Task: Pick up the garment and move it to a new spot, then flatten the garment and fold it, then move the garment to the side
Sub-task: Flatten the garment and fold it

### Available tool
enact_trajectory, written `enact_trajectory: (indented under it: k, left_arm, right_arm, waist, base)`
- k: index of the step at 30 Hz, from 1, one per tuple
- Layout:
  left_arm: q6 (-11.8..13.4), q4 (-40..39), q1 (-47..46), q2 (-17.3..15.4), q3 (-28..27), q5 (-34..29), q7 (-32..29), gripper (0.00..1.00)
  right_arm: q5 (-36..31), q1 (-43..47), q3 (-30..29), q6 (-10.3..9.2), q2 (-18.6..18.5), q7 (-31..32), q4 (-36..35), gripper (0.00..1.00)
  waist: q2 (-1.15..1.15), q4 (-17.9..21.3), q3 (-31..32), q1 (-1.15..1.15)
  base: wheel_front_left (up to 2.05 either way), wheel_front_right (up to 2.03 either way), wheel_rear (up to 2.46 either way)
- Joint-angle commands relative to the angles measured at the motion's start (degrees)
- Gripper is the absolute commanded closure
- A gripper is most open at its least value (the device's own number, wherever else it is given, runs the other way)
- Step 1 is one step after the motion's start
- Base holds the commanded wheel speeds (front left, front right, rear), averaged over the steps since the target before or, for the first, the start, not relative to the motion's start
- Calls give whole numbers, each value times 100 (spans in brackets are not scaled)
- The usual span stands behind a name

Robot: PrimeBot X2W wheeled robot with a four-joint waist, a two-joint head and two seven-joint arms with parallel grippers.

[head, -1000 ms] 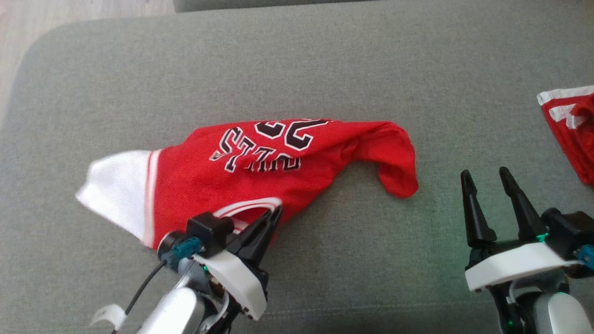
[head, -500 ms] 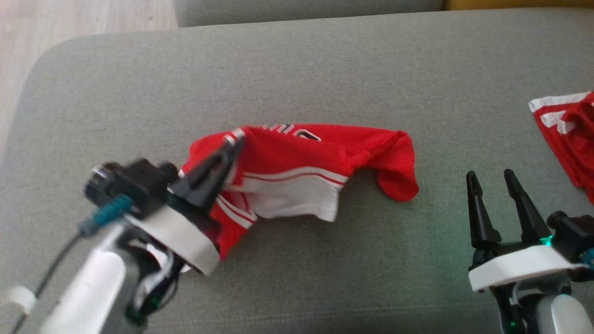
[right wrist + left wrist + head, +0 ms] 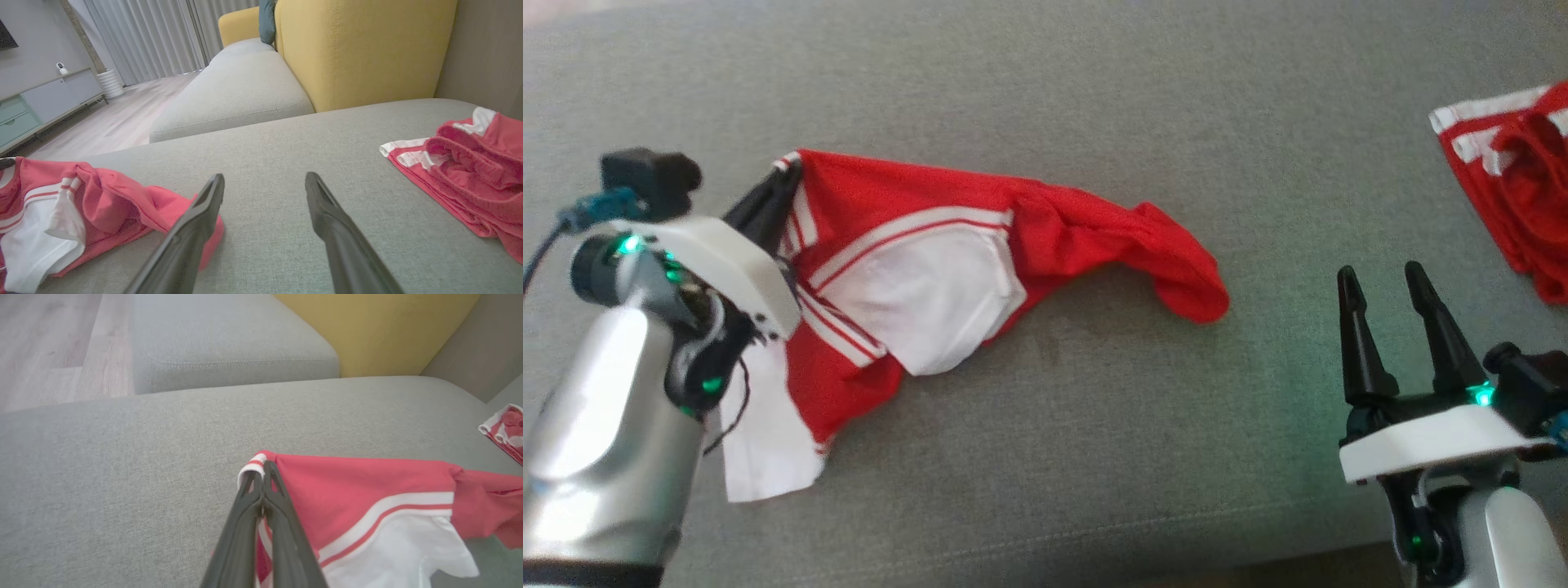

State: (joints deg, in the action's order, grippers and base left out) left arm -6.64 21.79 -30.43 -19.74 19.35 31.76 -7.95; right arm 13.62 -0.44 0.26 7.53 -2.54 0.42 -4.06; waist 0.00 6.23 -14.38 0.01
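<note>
My left hand [image 3: 788, 167] pinched the garment [image 3: 980, 237] by its striped edge, the rest trailing crumpled over the sofa cushion [image 3: 1094, 98] toward my wide, empty right hand [image 3: 1380, 278]. Relocating seemed underway; flattening, folding and setting aside remained.

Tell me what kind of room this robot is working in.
Most likely a home living room: the work surface is a grey sofa seat with a yellow back cushion behind it, and long curtains and a low cabinet stand across the wood floor.
</note>
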Motion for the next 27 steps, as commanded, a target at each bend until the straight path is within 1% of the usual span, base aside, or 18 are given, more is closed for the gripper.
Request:
enact_trajectory:
  k: [1, 2, 3, 4, 5, 6, 7, 8, 11, 14, 17, 21, 24, 27]
  left_arm:
    - [-29, 62, -351, -165, -251, 70, 93, 100]
    - [-40, 269, -423, -155, -231, 107, 124, 87]
    - [-47, 445, -480, -139, -212, 143, 165, 30]
    - [-54, 574, -523, -123, -195, 164, 243, 0]
    - [-54, 574, -523, -123, -195, 164, 243, 0]
    - [-59, 743, -542, -76, -223, 200, 516, 0]
    - [-59, 743, -542, -76, -223, 200, 516, 0]
    - [-34, 797, -523, -64, -240, 162, 698, 0]
    - [169, 802, -356, 8, -277, -29, 1359, 0]
    - [449, 628, -64, 95, -309, -216, 1932, 0]
    - [802, 186, 310, 163, -362, -466, 2201, 0]
    - [1203, -685, 907, 224, -516, -827, 2287, 0]
    - [1411, -1372, 1454, 284, -662, -1089, 2291, 0]
    - [1551, -1870, 2011, 364, -757, -1284, 2293, 0]
  right_arm:
    - [30, -149, 147, -4, -33, -66, -146, 0]
    - [31, -156, 147, -4, -33, -79, -129, 0]
    - [30, -156, 139, -4, -33, -93, -114, 0]
    - [25, -154, 128, -4, -33, -105, -103, 0]
    - [25, -154, 128, -4, -33, -105, -103, 0]
    - [22, -143, 110, -4, -33, -121, -84, 0]
    - [22, -143, 110, -4, -33, -121, -84, 0]
    - [16, -135, 95, -4, -33, -123, -78, 0]
    - [-24, -112, 52, -4, -33, -105, -75, 0]
    - [-87, -90, 27, -4, -33, -65, -103, 0]
    - [-157, -58, 9, -4, -33, 4, -151, 0]
    - [-277, -43, -2, -4, -33, 112, -229, 0]
    - [-338, -22, 8, -4, -33, 193, -277, 0]
    - [-387, 31, 23, -4, -33, 263, -301, 0]
  waist:
    - [0, 117, -104, -1]
    - [0, 133, -118, -1]
    - [0, 141, -122, -1]
    - [0, 143, -124, -1]
    - [0, 143, -124, -1]
    - [0, 138, -110, -1]
    - [0, 138, -110, -1]
    - [0, 124, -92, -1]
    - [0, 44, -7, -1]
    - [0, -67, 111, -1]
    - [0, -197, 226, -1]
    - [0, -352, 347, -1]
    - [0, -426, 447, -1]
    - [0, -471, 553, -1]
  base:
    - [0, 0, 0]
    - [0, 0, 0]
    - [0, 0, 0]
    - [0, 0, 0]
    - [0, 0, 0]
    - [0, 0, 0]
    - [0, 0, 0]
    - [0, 0, 0]
    - [0, 0, 0]
    - [0, 0, 0]
    - [0, 0, 0]
    - [0, 0, 0]
    - [0, 0, 0]
    - [0, 0, 0]
